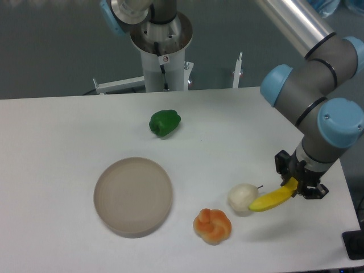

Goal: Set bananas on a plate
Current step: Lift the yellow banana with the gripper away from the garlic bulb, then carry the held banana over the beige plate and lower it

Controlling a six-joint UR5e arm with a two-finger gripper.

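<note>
The bright-yellow banana (268, 200) hangs a little above the table at the right, its free end pointing left toward a white round food. My gripper (297, 184) is shut on the banana's right end. The round beige-tan plate (132, 196) lies at the left front of the table, with nothing on it. The plate is far to the left of the gripper.
A white round food (243, 197) sits right beside the banana's free end. An orange-yellow knotted bun (212, 225) lies in front of it. A green pepper (165, 122) lies at the back middle. The arm's base (158, 51) stands behind the table.
</note>
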